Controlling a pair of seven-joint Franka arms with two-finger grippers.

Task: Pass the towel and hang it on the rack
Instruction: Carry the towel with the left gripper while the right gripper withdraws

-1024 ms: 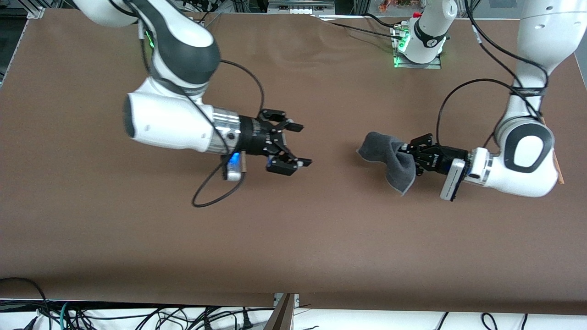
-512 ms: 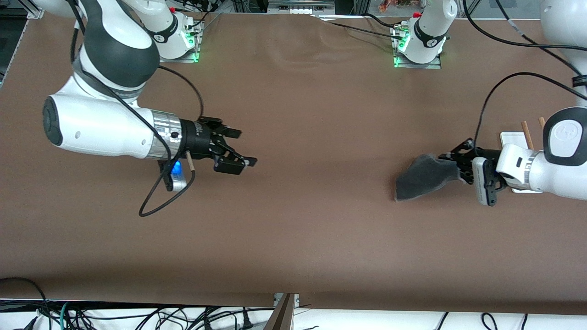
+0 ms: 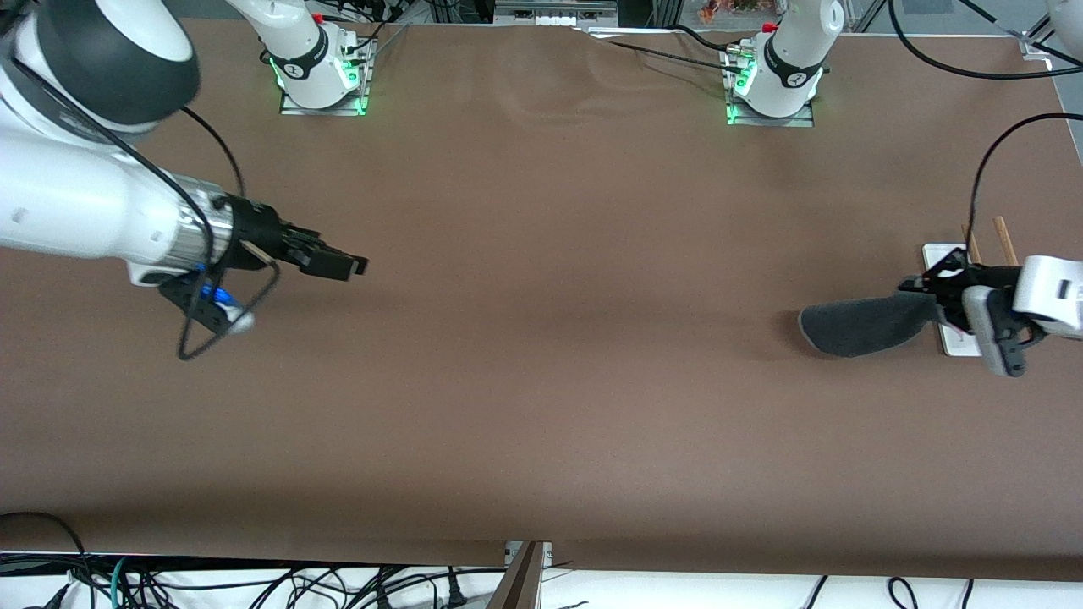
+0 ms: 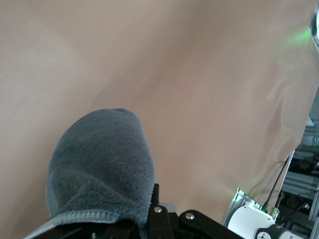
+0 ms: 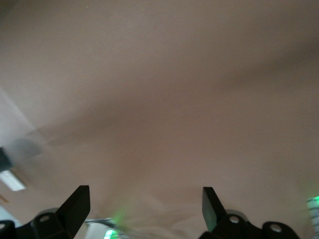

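Two end effectors hang above the brown worktop, one at each end of it.

Nearest the camera among the things in play is the towel, a dark grey soft cloth that juts out from the left end effector toward the middle of the worktop, held up in the air and roughly level. The left end effector is clamped tight on one edge of the towel; in the left wrist view the cloth bulges out just past the black fingers, its lighter stitched hem sitting right at the pinch.

Directly under and just beside the left end effector stands the rack: its flat white base shows on both sides of the black fingers, and two thin brown wooden rods rise at the edge of the base farther from the camera. The towel extends away from the rack toward the worktop's middle; whether it touches the base cannot be told.

Well apart, over the right arm's end of the worktop, the right end effector hangs with its fingers spread wide and nothing between them. Only bare brown surface lies below it.
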